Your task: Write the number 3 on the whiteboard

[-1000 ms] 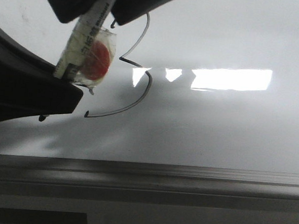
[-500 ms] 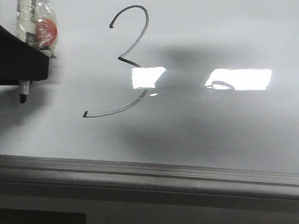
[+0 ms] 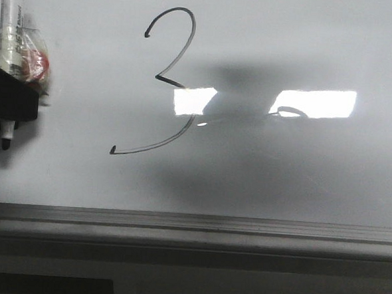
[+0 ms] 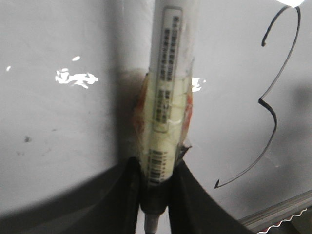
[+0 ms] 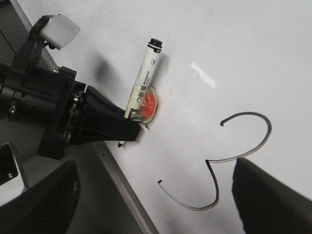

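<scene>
- Writing step judged done: thin black hand-drawn number 3 [image 3: 165, 85] complete on the glossy pale whiteboard [image 3: 301, 173], left of the bright reflection.
- Left gripper [image 5: 127, 127] clenched on the white labelled marker pen [image 4: 168, 92], tip off the board.
- Right gripper [image 5: 151, 195] spread, empty.
- Next: pull clear without smearing.
- Versus half a second back: marker farther left, digit unchanged.
</scene>
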You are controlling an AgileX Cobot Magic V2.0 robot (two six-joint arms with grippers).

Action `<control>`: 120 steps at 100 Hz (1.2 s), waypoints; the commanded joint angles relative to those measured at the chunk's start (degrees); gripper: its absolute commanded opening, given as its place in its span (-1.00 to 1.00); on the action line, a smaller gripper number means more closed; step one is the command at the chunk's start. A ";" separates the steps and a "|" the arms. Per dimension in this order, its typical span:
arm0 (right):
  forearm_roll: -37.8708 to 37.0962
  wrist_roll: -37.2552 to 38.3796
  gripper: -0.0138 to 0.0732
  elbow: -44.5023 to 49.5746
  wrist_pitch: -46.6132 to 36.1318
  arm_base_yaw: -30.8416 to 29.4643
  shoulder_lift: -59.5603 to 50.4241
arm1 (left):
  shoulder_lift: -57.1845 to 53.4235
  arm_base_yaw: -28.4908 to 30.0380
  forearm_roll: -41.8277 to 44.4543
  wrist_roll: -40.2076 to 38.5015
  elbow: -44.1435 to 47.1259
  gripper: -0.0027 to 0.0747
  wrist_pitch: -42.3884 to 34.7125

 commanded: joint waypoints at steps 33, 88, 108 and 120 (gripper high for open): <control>0.16 -0.34 0.64 -1.94 -4.16 -0.35 -1.33 | -0.16 1.46 1.44 -0.07 -1.45 -0.97 -0.67; 0.26 -0.34 0.57 -1.94 -4.23 -0.35 -1.33 | -3.27 1.46 3.41 -0.07 -1.45 -0.20 -1.50; -0.11 -0.34 -0.82 -1.83 -3.66 -0.35 -2.69 | -12.16 1.46 11.76 -0.07 -1.45 -0.40 -2.09; -0.40 -0.34 -0.83 -1.59 -3.83 -0.35 -3.83 | -18.50 1.46 16.16 -0.07 -1.45 -0.77 -2.09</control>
